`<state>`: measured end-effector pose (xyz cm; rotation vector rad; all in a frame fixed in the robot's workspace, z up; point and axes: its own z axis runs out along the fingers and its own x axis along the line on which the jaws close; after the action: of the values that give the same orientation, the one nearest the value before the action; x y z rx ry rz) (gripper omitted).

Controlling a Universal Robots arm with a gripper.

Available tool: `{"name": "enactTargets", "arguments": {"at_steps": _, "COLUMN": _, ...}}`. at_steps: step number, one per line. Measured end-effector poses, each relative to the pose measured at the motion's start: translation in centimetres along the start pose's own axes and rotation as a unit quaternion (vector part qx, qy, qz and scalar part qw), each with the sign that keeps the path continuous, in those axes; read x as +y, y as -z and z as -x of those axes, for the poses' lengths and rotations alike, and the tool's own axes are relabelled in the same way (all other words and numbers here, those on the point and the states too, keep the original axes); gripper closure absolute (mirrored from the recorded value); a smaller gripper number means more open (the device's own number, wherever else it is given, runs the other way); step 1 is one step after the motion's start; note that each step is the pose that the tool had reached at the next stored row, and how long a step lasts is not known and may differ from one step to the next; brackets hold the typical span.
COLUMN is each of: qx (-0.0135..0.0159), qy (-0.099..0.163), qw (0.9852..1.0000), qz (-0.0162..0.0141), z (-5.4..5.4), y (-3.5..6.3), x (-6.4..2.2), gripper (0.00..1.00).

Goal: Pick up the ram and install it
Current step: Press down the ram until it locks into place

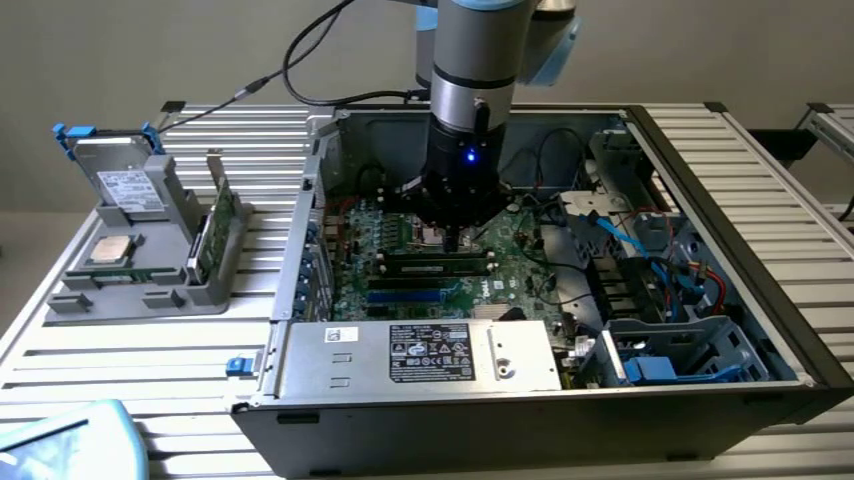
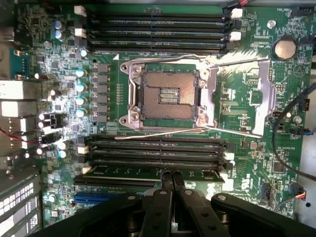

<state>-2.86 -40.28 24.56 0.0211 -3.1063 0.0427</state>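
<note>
green motherboard [image 2: 237,98], black slots [image 2: 155,148]; green ram [image 2: 153,173] with black chips; black gripper [image 2: 172,178]; silver CPU socket [image 2: 168,96]; blue slot [image 2: 98,198], probably PCIe; grey case [image 1: 534,425].

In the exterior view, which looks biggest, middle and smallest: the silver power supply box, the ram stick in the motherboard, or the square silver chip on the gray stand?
1. The silver power supply box looks biggest, though it also sits nearest the camera.
2. The ram stick comes next, long but thin.
3. The square silver chip looks smallest.
</note>
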Motion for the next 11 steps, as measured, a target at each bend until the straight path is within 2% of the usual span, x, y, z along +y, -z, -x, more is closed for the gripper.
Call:
{"name": "enactTargets", "arguments": {"at_steps": 6, "qx": -0.0001, "qy": 0.000, "qw": 1.0000, "qz": 0.0013, "z": -0.29, "y": 0.06, "x": -0.69, "gripper": 0.90}}
{"name": "enactTargets", "arguments": {"at_steps": 11, "qx": -0.0001, "qy": 0.000, "qw": 1.0000, "qz": 0.0083, "z": -0.88, "y": 0.41, "x": -0.79, "gripper": 0.90}}
